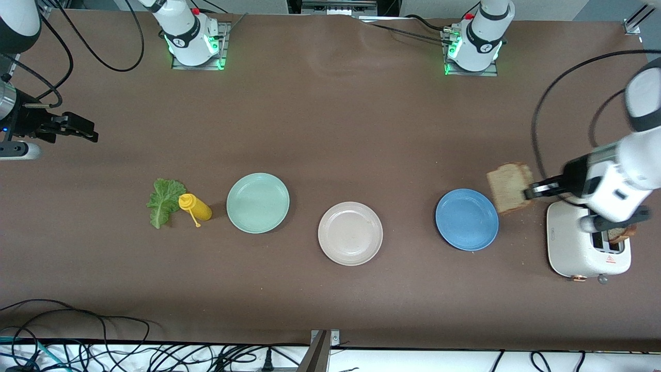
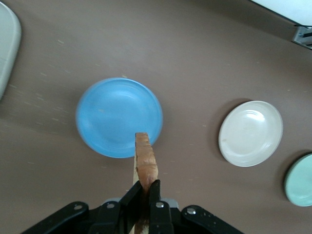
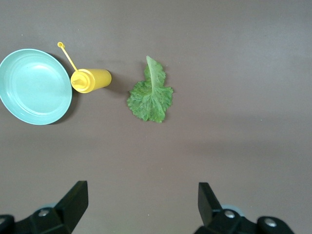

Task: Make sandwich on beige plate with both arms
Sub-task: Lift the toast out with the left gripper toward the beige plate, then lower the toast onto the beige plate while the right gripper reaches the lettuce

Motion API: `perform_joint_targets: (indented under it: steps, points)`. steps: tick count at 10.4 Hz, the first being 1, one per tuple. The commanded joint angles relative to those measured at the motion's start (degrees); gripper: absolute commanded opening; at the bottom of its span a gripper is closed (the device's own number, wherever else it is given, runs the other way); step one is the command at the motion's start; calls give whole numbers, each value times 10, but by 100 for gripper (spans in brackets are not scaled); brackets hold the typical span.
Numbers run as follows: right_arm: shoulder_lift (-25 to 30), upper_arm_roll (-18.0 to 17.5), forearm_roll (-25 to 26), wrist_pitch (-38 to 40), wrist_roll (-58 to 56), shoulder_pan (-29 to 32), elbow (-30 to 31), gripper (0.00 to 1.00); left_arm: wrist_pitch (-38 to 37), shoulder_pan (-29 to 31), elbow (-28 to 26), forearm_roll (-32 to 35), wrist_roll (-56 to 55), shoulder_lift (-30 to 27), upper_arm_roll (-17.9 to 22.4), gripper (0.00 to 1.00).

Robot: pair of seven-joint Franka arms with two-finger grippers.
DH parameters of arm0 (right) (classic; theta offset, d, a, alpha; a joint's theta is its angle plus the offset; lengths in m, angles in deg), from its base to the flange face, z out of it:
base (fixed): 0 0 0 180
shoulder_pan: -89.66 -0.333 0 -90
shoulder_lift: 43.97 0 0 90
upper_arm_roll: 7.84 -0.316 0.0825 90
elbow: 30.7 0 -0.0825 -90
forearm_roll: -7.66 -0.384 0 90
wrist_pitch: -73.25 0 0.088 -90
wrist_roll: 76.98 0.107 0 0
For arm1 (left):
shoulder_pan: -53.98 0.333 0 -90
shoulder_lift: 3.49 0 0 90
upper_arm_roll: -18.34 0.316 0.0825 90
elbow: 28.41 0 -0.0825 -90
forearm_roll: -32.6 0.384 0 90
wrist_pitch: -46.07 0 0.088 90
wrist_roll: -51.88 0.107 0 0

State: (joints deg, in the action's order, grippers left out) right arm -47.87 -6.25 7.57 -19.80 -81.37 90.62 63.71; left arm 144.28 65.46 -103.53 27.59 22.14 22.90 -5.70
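A brown bread slice (image 1: 510,187) hangs on edge in the air, with my left gripper (image 1: 532,192) shut on its crust. It is over the table between the blue plate (image 1: 467,219) and the toaster (image 1: 573,248). The left wrist view shows the same slice (image 2: 146,156) pinched by the gripper (image 2: 147,185) above the blue plate's (image 2: 118,117) rim. The beige plate (image 1: 350,233) (image 2: 250,133) is bare at mid-table. A green lettuce leaf (image 1: 164,200) (image 3: 151,95) lies flat toward the right arm's end. My right gripper (image 1: 88,132) (image 3: 141,195) waits open in the air near that end, holding nothing.
A second bread slice (image 1: 621,233) sticks out of the white toaster's slot. A mint-green plate (image 1: 257,202) (image 3: 34,86) sits beside the beige plate, and a yellow squeeze bottle (image 1: 195,206) (image 3: 91,80) lies between it and the lettuce. Cables run along the table's near edge.
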Motion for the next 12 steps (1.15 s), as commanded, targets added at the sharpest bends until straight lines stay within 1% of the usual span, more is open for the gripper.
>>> perform_joint_targets:
  steps: [1, 3, 4, 5, 6, 8, 12]
  points:
    - [-4, 2, -6, -4, 4, 0, -8, 100, 126, -64, 3, -51, -130, 62, 3, 0]
    - [-4, 2, -5, -4, 4, 0, -6, 100, 253, -108, -16, -63, -199, 102, 3, 0]
    - [-4, 1, -5, -5, 4, -1, -8, 100, 312, -128, -34, -82, -210, 113, 3, 0]
    - [-4, 1, -3, -4, 4, -1, -7, 100, 364, -149, -55, -84, -225, 123, 3, 0]
    - [-5, 2, -4, -4, 4, 0, -6, 100, 401, -165, -64, -84, -233, 134, 3, 0]
    - [-9, 2, -3, -1, 2, 2, -6, 100, 488, -191, -66, -83, -253, 158, 5, 0]
    - [-19, 3, -5, -5, 4, 1, -6, 100, 551, -214, -65, -78, -252, 197, 8, 0]
